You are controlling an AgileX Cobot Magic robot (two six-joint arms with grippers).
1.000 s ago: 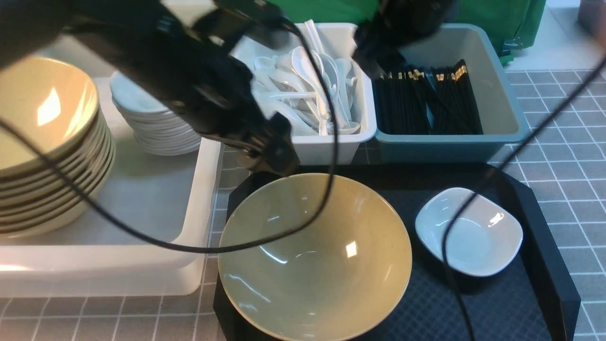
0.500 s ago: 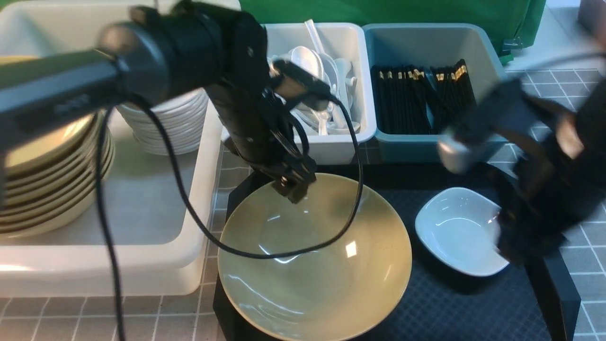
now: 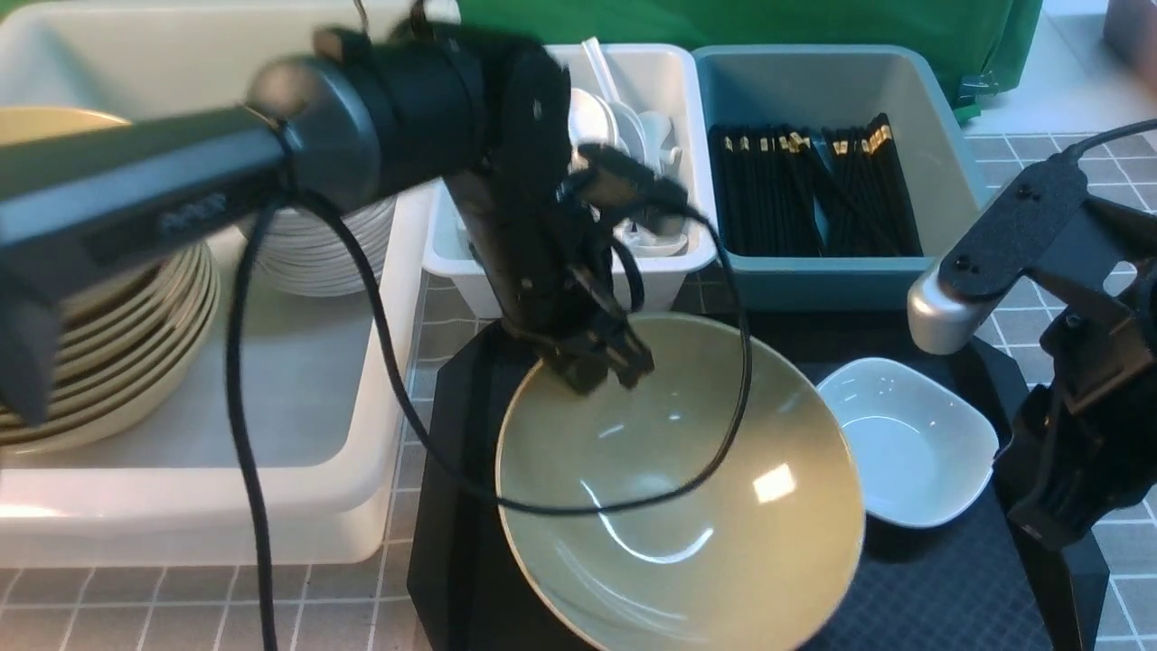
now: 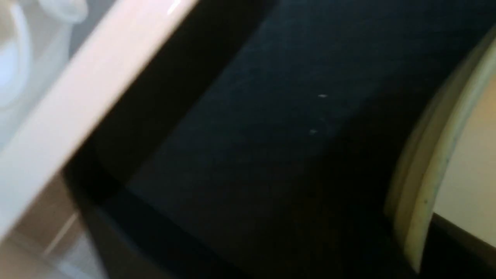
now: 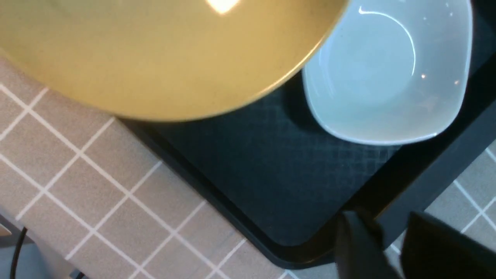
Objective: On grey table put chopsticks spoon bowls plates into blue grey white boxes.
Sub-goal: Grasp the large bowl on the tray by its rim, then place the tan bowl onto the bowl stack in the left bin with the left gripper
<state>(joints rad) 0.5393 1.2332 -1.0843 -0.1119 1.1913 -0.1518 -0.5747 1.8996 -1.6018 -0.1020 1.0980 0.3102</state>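
Bench: grey tiled bench [image 3: 1085, 298], with green cloth [image 3: 723, 23] behind the boxes.
Tray: black tray [image 3: 461, 506] lies just in front of the boxes.
Left hand: my left hand [image 3: 601, 362] is clenched on the far rim of the yellow bowl [image 3: 687, 506], which is tilted above the tray and overlaps the white bowl [image 3: 904, 443].
Right hand: my right hand [image 5: 389, 252] is released, fingers apart, over the tray's right near corner.
Boxes: spoons [image 3: 624, 117] lie in the white box [image 3: 673, 262], chopsticks [image 3: 813, 190] in the blue box [image 3: 813, 280], stacked plates [image 3: 108, 362] in the large white box [image 3: 271, 524].
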